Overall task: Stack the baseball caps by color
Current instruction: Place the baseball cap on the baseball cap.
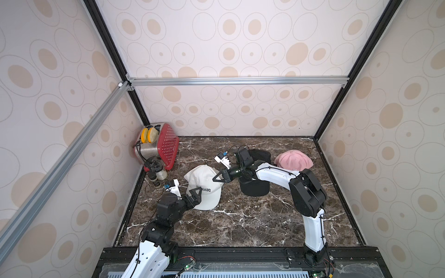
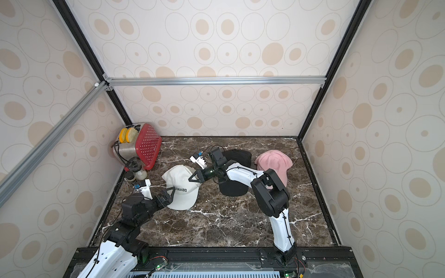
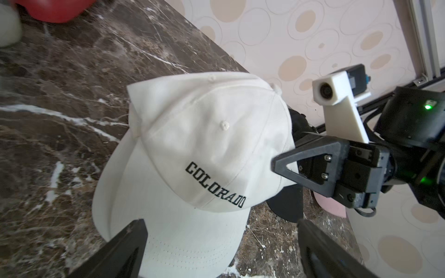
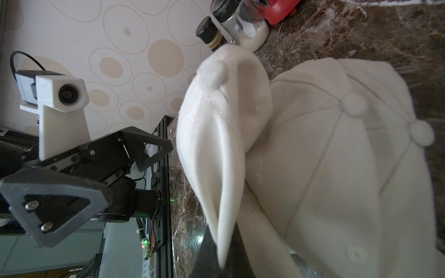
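Observation:
White baseball caps (image 1: 204, 185) with black "COLORADO" lettering lie stacked left of centre on the marble table, as both top views show. My right gripper (image 1: 218, 178) is shut on a pinched fold of the top white cap (image 4: 216, 144), lifting its crown side off the white cap beneath (image 4: 337, 168). My left gripper (image 1: 195, 197) stands open at the brim (image 3: 192, 240), one finger over the brim and one over bare table. Black caps (image 1: 255, 189) sit under my right arm. A pink cap (image 1: 293, 160) lies at the back right.
A red and metal toaster (image 1: 161, 146) holding yellow rounds stands in the back left corner. Small jars (image 1: 157, 174) sit in front of it, close to my left wrist. Patterned walls close in three sides.

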Action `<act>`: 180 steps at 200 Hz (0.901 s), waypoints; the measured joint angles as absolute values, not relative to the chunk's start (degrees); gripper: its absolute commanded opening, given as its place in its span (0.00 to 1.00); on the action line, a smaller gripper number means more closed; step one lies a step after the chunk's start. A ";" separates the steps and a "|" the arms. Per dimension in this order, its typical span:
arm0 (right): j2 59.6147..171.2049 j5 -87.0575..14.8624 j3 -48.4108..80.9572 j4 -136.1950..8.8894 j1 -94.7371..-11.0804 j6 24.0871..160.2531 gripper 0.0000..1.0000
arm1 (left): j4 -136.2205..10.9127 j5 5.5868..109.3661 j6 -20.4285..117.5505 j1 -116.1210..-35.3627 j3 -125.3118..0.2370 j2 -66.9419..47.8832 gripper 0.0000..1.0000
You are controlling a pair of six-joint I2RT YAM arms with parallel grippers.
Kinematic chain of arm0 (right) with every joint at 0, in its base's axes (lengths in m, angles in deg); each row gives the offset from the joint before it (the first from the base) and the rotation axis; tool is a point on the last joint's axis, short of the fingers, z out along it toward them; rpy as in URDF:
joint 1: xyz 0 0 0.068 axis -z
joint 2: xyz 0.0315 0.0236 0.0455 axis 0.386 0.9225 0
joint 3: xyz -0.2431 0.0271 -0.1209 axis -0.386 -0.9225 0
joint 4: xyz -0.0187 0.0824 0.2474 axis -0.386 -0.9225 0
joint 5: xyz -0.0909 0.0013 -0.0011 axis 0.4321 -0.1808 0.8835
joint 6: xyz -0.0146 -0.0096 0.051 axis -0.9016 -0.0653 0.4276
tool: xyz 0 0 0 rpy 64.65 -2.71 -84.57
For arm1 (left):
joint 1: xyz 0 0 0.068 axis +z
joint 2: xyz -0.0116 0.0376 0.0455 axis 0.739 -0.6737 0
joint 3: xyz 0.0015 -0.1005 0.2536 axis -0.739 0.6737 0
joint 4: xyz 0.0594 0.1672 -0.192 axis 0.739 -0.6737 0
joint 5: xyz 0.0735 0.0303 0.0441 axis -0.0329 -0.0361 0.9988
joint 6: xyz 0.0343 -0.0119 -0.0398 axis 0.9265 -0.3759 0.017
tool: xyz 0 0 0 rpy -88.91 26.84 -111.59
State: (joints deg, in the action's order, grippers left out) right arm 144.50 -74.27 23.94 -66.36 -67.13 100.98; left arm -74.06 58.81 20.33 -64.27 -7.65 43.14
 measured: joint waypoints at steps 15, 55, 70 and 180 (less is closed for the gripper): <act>144.50 -73.81 23.02 -64.96 -67.15 101.64 0.05 | -69.95 55.99 20.02 -64.27 -6.62 39.01 0.99; 144.52 -71.25 19.62 -61.62 -67.41 102.95 0.16 | -62.43 52.62 17.16 -64.27 -0.79 34.02 0.99; 144.52 -70.27 18.72 -61.34 -67.41 103.04 0.23 | -62.21 52.67 17.03 -64.27 0.35 34.39 0.99; 132.93 -55.19 15.37 -64.31 -67.41 101.48 1.00 | -61.40 53.96 20.15 -64.27 0.72 30.07 0.99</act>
State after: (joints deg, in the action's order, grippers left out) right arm 132.93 -55.19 15.37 -64.31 -67.41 101.48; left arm -61.40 53.96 20.15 -64.27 0.72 30.07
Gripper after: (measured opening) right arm 0.811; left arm 0.991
